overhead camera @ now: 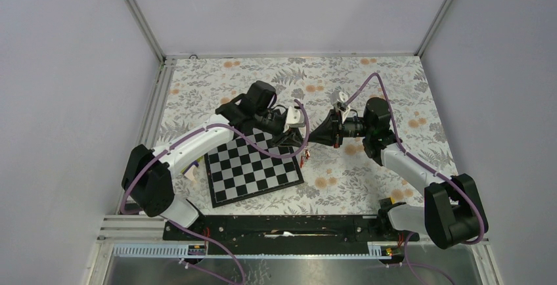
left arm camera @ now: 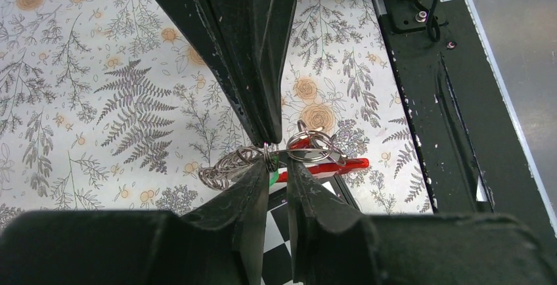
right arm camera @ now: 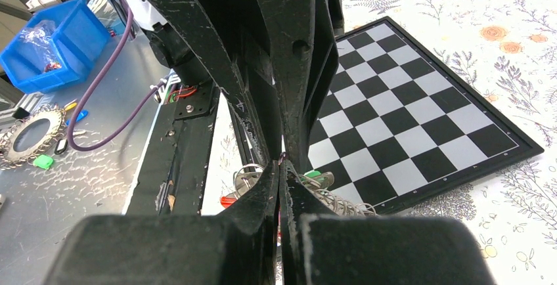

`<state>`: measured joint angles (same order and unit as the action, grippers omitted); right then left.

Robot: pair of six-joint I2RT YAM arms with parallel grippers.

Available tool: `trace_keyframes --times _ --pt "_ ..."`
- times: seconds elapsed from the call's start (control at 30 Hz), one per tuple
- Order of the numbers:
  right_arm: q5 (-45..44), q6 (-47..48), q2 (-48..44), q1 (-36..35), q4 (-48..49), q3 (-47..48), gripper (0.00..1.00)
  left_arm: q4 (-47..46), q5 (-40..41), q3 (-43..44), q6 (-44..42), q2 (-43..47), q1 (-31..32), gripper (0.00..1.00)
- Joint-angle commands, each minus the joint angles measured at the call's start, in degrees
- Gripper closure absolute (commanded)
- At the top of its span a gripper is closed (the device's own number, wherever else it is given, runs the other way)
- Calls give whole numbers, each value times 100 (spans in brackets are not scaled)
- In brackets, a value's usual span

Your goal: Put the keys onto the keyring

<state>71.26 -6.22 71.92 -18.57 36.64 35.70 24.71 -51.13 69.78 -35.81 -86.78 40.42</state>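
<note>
The left arm and right arm wear white shells between bulky black joints, with purple cables looping alongside. Their jaws are long, tapered black wedges, scuffed pale.

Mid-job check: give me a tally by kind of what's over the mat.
Chessboard: 1
Grippers: 2 (left gripper, right gripper)
Key bundle: 1, between the jaws; keys too tangled to count
Total: 4
</note>
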Motion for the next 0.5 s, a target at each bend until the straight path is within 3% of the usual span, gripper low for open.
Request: trace_keyframes --times 0.0,0.13,0.47 --pt "124 134 -113 37 185 22 100 -265 -243 275 98 -23 -44 77" --pt "116 176 -104 35 153 20 100 -273 -235 316 156 -45 -61 80" --pt "77 269 -119 37 54 19 100 -133 -182 377 103 -99 -74 100"
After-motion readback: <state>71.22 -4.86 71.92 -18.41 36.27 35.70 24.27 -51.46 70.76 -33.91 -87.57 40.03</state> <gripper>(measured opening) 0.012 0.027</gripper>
